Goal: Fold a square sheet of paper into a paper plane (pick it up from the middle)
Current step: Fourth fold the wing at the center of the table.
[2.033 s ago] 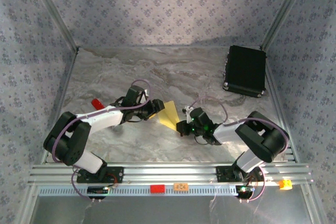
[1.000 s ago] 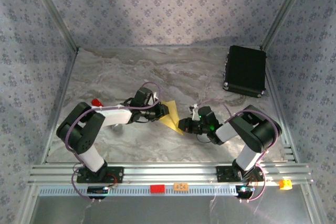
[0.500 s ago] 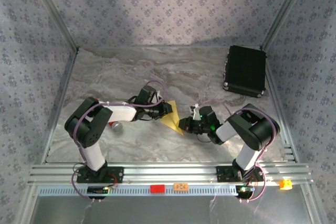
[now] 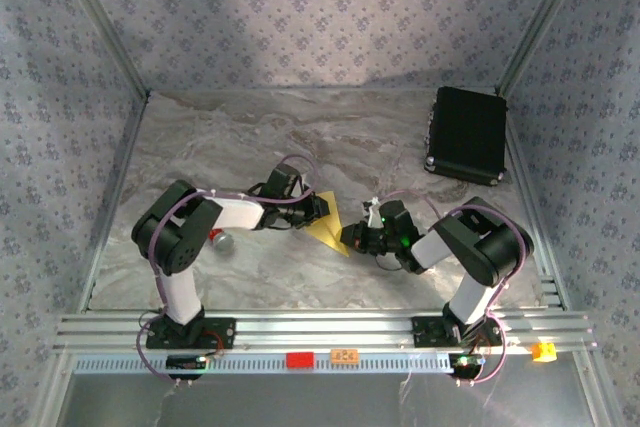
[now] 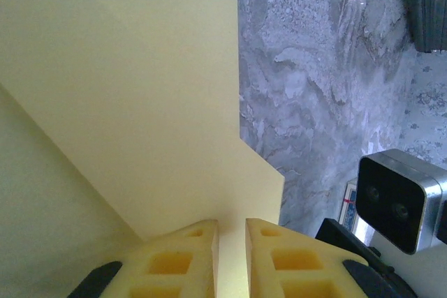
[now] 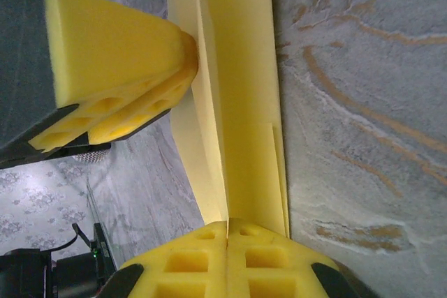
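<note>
The square sheet of paper (image 4: 329,228) is a folded yellow wedge held between the two grippers at mid-table. My right gripper (image 4: 351,240) is shut on its folded edge. In the right wrist view the layers (image 6: 241,102) run straight out from the closed pads (image 6: 228,227). My left gripper (image 4: 318,209) points at the sheet's flat face (image 5: 140,102). Its jaws (image 5: 231,225) stand a narrow gap apart with nothing clamped between them. The left fingertips (image 6: 183,61) touch the paper's side in the right wrist view.
A black rectangular case (image 4: 467,134) lies at the back right. A small tool with a red part (image 4: 219,239) rests on the marble under the left forearm. A printed ruler runs along the table's front rail. Patterned walls close in three sides.
The left gripper has slid right up to the sheet and its elbow has swung in. The yellow patch looks narrower than before. The right gripper has stayed shut in place.
</note>
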You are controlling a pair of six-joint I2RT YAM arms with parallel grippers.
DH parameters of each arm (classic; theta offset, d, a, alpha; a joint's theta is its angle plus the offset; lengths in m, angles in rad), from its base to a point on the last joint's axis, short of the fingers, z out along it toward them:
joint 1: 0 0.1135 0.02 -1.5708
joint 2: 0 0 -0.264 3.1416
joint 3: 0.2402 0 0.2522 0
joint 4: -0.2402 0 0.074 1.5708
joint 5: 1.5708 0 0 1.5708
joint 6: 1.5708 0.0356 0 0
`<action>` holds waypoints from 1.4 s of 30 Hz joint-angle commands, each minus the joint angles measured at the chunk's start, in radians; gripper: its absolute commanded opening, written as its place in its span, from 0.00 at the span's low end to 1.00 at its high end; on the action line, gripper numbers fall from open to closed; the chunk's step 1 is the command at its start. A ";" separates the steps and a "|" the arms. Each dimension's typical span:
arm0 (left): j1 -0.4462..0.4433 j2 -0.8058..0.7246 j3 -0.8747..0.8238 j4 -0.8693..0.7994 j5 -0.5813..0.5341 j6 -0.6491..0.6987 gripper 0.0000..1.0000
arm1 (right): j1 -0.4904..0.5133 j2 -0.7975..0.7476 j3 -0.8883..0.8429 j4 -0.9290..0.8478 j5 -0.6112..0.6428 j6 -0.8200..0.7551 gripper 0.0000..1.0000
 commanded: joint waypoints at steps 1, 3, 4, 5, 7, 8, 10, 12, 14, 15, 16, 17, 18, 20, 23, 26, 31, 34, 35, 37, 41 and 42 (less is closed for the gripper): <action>-0.007 0.015 0.035 -0.003 -0.022 -0.002 0.17 | -0.008 0.001 0.001 -0.107 -0.002 0.000 0.03; -0.007 0.016 0.039 -0.013 -0.030 -0.002 0.17 | -0.009 0.001 0.005 -0.120 -0.002 0.001 0.03; -0.008 0.018 0.042 -0.017 -0.032 -0.002 0.17 | -0.011 0.001 0.006 -0.127 -0.001 0.000 0.03; -0.007 0.020 0.044 -0.019 -0.033 -0.001 0.17 | -0.012 0.003 0.006 -0.128 -0.001 0.001 0.03; -0.008 0.025 0.049 -0.028 -0.038 0.001 0.17 | -0.015 0.007 0.006 -0.129 -0.002 0.002 0.03; -0.008 0.028 0.051 -0.029 -0.038 0.001 0.17 | -0.017 0.006 0.006 -0.129 -0.002 0.003 0.03; -0.008 0.035 0.055 -0.032 -0.037 0.001 0.17 | -0.019 0.008 0.005 -0.131 -0.001 0.006 0.03; -0.007 0.042 0.059 -0.034 -0.035 0.003 0.17 | -0.021 0.007 0.002 -0.132 0.002 0.008 0.03; -0.007 0.047 0.063 -0.038 -0.035 0.003 0.17 | -0.022 0.007 0.003 -0.135 0.002 0.008 0.03; -0.008 0.050 0.064 -0.039 -0.035 0.003 0.17 | -0.022 0.006 0.002 -0.138 0.003 0.009 0.03; -0.007 0.053 0.066 -0.038 -0.034 0.003 0.17 | -0.022 0.008 0.002 -0.140 0.004 0.008 0.03; -0.008 0.055 0.067 -0.039 -0.034 0.003 0.17 | -0.024 0.010 0.002 -0.140 0.004 0.008 0.03; -0.007 0.057 0.069 -0.039 -0.034 0.004 0.17 | -0.025 0.013 0.002 -0.140 0.003 0.009 0.03; -0.008 0.059 0.069 -0.042 -0.034 0.005 0.16 | -0.024 0.015 0.002 -0.136 0.002 0.011 0.03; -0.007 0.065 0.074 -0.049 -0.029 0.010 0.17 | -0.026 0.017 0.003 -0.137 0.003 0.009 0.03; -0.007 0.067 0.079 -0.052 -0.026 0.015 0.17 | -0.026 0.019 0.003 -0.137 0.002 0.011 0.03; -0.007 0.063 0.093 -0.058 -0.006 0.039 0.17 | -0.025 0.020 0.002 -0.136 0.004 0.012 0.03; -0.010 0.066 0.101 -0.068 -0.002 0.053 0.17 | -0.026 0.015 0.000 -0.138 0.007 0.014 0.03; -0.010 0.068 0.104 -0.073 -0.001 0.058 0.17 | -0.025 0.014 -0.003 -0.139 0.010 0.013 0.03; -0.010 0.074 0.114 -0.089 0.003 0.069 0.17 | -0.025 0.011 -0.003 -0.140 0.013 0.014 0.03; -0.013 0.088 0.125 -0.096 0.014 0.078 0.17 | -0.026 0.011 -0.004 -0.142 0.016 0.014 0.03; -0.014 0.092 0.126 -0.097 0.015 0.081 0.17 | -0.026 0.012 -0.004 -0.143 0.018 0.014 0.03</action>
